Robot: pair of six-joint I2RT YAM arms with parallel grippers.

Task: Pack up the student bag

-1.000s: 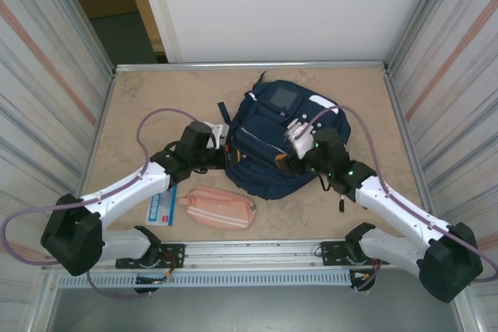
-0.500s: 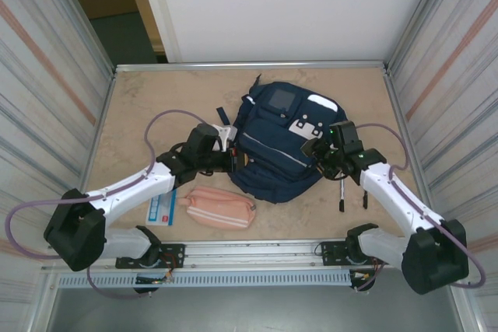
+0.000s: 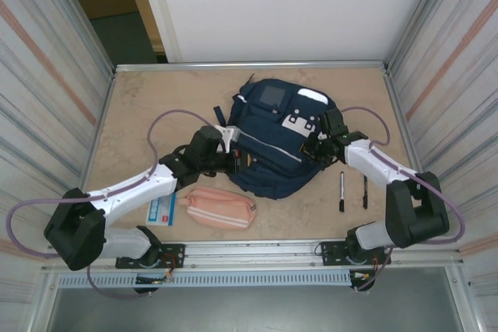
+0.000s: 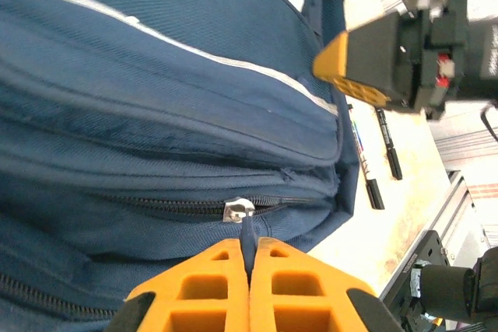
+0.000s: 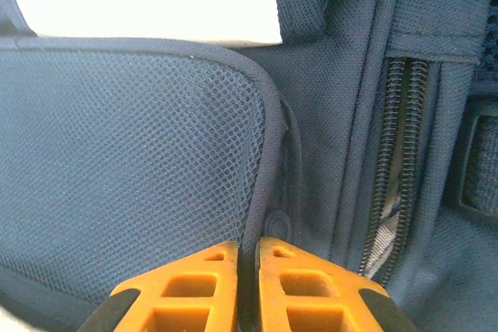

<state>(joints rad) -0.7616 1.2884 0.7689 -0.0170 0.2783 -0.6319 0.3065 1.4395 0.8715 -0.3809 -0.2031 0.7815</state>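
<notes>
Front-left: pink pencil pouch (image 3: pixel 222 207) on the table. The left gripper (image 4: pixel 249 248) is clamped tight on the zipper pull (image 4: pixel 247 231) of the student bag (image 3: pixel 268 145). Bag lies front-up mid-table, between both arms. The right gripper (image 5: pixel 247 258) stands narrow, pinching the mesh pocket edge (image 5: pixel 268 145). Two pens (image 3: pixel 341 192) lie right of the bag.

The student bag (image 3: pixel 272 145) is cut off by the picture edges in both wrist views. In the left wrist view the left gripper (image 4: pixel 250 258) is cropped by the lower edge, and the zipper pull (image 4: pixel 247 232) is half buried between its closed fingers. The mesh pocket rim (image 5: pixel 264 161) is lost in the narrow slit of the right gripper (image 5: pixel 247 250). From above, a blue-and-white card (image 3: pixel 162 209) is partly covered by the left arm (image 3: pixel 132 186), and its print is too small to be read.
</notes>
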